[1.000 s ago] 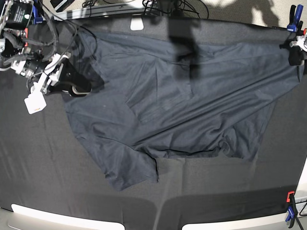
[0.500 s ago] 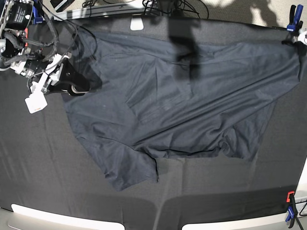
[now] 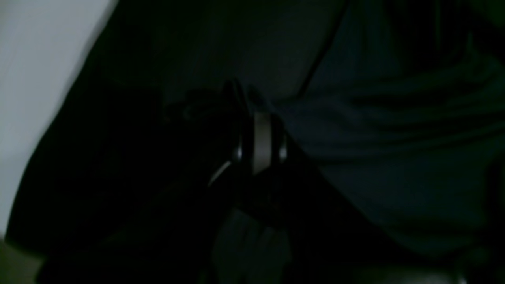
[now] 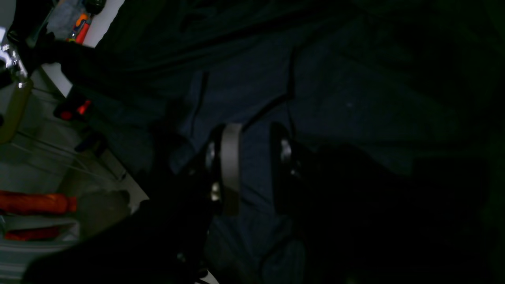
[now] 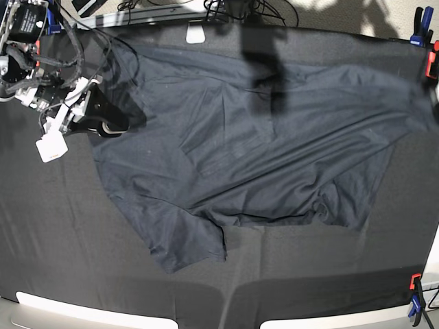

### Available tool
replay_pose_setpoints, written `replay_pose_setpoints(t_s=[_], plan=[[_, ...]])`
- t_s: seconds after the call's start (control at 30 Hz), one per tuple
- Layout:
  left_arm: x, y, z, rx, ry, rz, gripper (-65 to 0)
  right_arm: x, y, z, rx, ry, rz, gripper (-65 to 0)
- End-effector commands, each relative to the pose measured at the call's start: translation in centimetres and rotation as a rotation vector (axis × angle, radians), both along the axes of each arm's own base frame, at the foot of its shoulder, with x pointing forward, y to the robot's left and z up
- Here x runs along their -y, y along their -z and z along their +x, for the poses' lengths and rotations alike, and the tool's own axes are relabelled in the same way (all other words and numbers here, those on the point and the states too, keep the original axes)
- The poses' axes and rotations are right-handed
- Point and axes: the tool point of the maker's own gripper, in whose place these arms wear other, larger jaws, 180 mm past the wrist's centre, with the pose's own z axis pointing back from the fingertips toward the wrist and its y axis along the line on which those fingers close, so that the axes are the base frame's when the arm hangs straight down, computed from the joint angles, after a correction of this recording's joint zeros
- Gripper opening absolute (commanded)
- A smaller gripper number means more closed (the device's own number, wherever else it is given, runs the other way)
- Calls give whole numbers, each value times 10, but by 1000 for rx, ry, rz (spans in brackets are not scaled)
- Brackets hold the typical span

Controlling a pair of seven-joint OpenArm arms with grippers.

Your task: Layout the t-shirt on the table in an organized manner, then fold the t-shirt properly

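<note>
Left gripper [image 3: 258, 118]: jaws closed, pinching fold of t-shirt [image 5: 260, 144]; view dim, so grip apparent rather than certain. Right gripper [image 4: 250, 165]: jaws parted, hovering empty well above shirt. T-shirt: spread crumpled across table [image 5: 62, 233], stretched from below right gripper toward red clamp [image 5: 431, 65] at table edge; one sleeve lies toward near rim.

T-shirt [image 5: 260, 137] — soft matt cloth (creased) — on matt-clothed table [image 5: 55, 226].

Very dim, murky wrist views; brighter, shadow-streaked base view.
</note>
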Motion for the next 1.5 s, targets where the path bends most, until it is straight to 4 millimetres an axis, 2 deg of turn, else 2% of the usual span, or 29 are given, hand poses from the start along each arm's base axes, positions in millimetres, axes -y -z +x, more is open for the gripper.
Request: replay_pose_setpoints(t_s=[0.0,0.17,0.47,0.6,0.7,0.73,0.77,0.97,1.1,1.3,1.47], plan=[[-3,-20,14,82,-5,11,-650,-1,-12,4,45,-7,12,-524],[2,-35,45,205,-40,-46,-650,-1,-12,4,45,-7,12,-524],[-9,-9,86,276,-140,-203,-650,-1,-12,4,46,-7,12,-524],[8,-10,107,307,-59,-236,-650,-1,-12,4,46,-7,11,-524],[30,-22,115,355,50,-271,-423,-1,-12,4,45,-7,10,-524],[35,-24,117,359,78,-277,-374,-1,-12,4,45,-7,10,-524],[38,-25,116,350,101,-276,-355,-1,-12,4,45,-7,10,-524],[23,-19,104,199,167,-209,-354,-1,-12,4,45,-7,11,-524],[16,-6,91,106,178,-170,-354,-1,-12,4,45,-7,11,-524],[26,16,77,54,176,-199,-359,-1,-12,4,45,-7,11,-524],[36,29,78,75,144,-200,-360,-1,-12,4,45,-7,11,-524]])
